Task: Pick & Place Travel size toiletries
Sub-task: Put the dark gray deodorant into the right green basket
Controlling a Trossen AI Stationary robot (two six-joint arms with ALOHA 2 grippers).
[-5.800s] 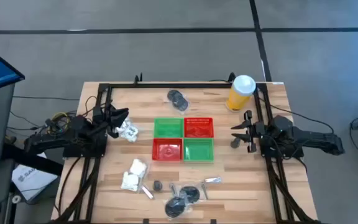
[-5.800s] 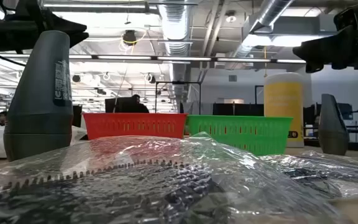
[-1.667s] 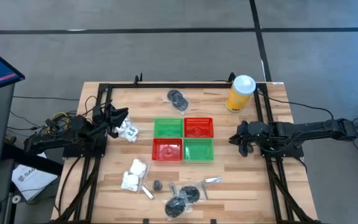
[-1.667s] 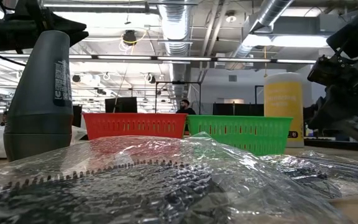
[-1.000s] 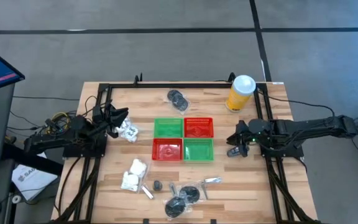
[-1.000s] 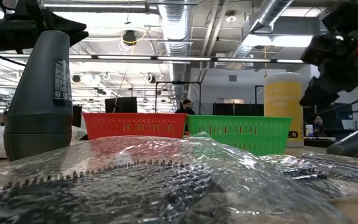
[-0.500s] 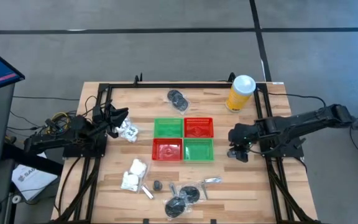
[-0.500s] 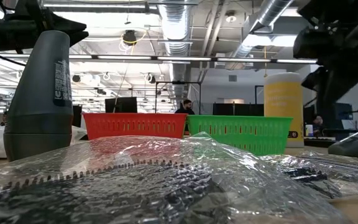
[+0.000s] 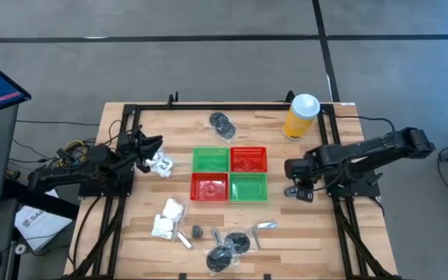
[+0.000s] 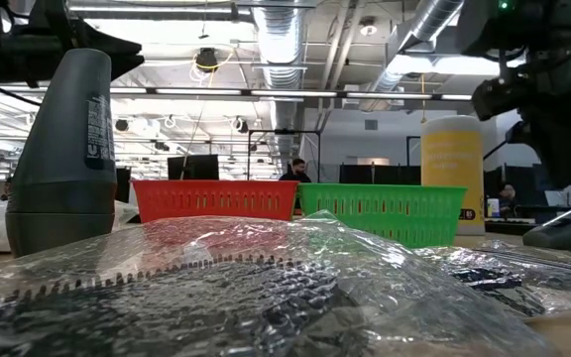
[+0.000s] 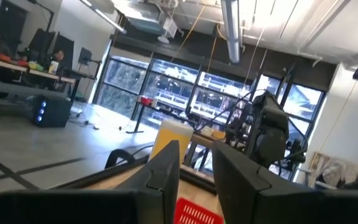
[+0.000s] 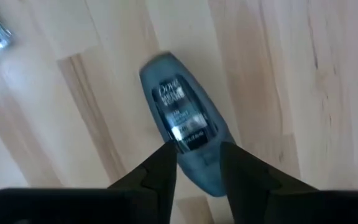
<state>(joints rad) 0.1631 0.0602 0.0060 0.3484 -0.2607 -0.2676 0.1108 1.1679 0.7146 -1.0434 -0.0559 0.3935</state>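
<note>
A grey-blue toiletry bottle (image 12: 184,134) lies on its side on the wood right of the baskets (image 9: 299,192). My right gripper (image 12: 196,163) points down over it, open, with a finger on either side of its broad end and apart from it; the low view shows the gripper (image 10: 553,129) above the bottle (image 10: 568,228). My left gripper (image 9: 152,145) waits at the table's left, level, open by a narrow gap (image 11: 196,177), next to a white packet (image 9: 160,162). More packets (image 9: 167,218), wrapped discs (image 9: 228,250) and tubes (image 9: 264,226) lie at the near side.
Two green and two red mesh baskets (image 9: 229,173) form a square at the table's middle. A yellow cup with a white lid (image 9: 301,115) stands at the far right. Another wrapped disc (image 9: 222,122) lies at the far edge. A second grey bottle (image 10: 67,149) stands upright near the front.
My right gripper has tipped from level to pointing straight down and has come down over the lying bottle, as its arm lowered. The bottle stood upright before and now lies on its side.
</note>
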